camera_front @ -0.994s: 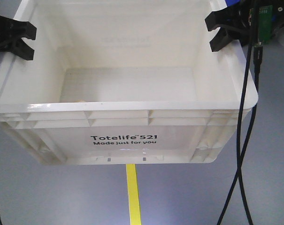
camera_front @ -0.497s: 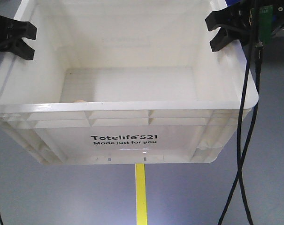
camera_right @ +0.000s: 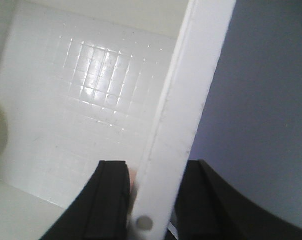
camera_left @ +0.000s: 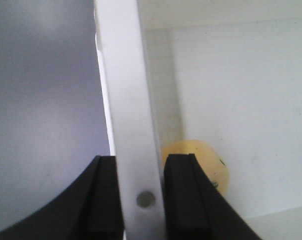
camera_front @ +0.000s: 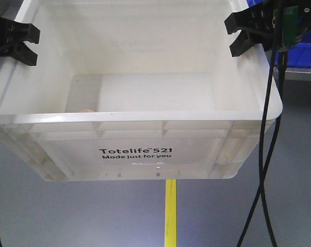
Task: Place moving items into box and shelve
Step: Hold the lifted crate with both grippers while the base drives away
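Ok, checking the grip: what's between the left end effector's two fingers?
The side wall of the large white plastic crate, clamped by the left end effector, in the left wrist view.

The floor point(camera_front: 68, 216) is smooth grey-blue with a soft sheen, and a yellow stripe point(camera_front: 170, 213) runs straight along it. Off at the upper right sits a blue bin point(camera_front: 299, 54).
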Available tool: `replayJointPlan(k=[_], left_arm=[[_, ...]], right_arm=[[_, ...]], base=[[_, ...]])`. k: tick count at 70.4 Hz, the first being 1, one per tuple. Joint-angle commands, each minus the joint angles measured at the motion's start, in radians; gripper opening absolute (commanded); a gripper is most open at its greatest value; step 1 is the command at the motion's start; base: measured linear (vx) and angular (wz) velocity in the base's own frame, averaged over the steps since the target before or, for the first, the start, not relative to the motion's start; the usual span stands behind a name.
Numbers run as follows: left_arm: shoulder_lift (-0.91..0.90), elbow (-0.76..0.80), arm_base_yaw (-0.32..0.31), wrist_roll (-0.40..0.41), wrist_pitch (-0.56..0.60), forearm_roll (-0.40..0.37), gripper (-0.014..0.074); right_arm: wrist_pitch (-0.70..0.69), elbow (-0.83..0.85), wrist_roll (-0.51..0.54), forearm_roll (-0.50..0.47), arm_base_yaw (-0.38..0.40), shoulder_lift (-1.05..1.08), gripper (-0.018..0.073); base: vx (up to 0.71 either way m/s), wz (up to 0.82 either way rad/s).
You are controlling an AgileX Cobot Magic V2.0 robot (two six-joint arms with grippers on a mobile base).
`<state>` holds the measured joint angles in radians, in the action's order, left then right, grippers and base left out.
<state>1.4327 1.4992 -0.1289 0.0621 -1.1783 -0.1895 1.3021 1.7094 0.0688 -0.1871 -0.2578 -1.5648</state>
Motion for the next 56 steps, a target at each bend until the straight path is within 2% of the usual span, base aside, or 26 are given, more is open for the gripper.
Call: replayJointPlan(k=[1,56], left_arm=[[-0.047,0.044,-0.007,-0.006,0.111,-0.068,-0.0017],[-0.047,0.044,-0.006,-0.006,0.112,-0.06,-0.0017]], right_arm=[[-0.018,0.038,0.038,-0.089,-0.005,0.06,-0.0012],[-0.018,0.038,0.038,-0.089,-0.005,0.06,-0.0012]], base=[[0.58,0.09],[0.58,0.03]])
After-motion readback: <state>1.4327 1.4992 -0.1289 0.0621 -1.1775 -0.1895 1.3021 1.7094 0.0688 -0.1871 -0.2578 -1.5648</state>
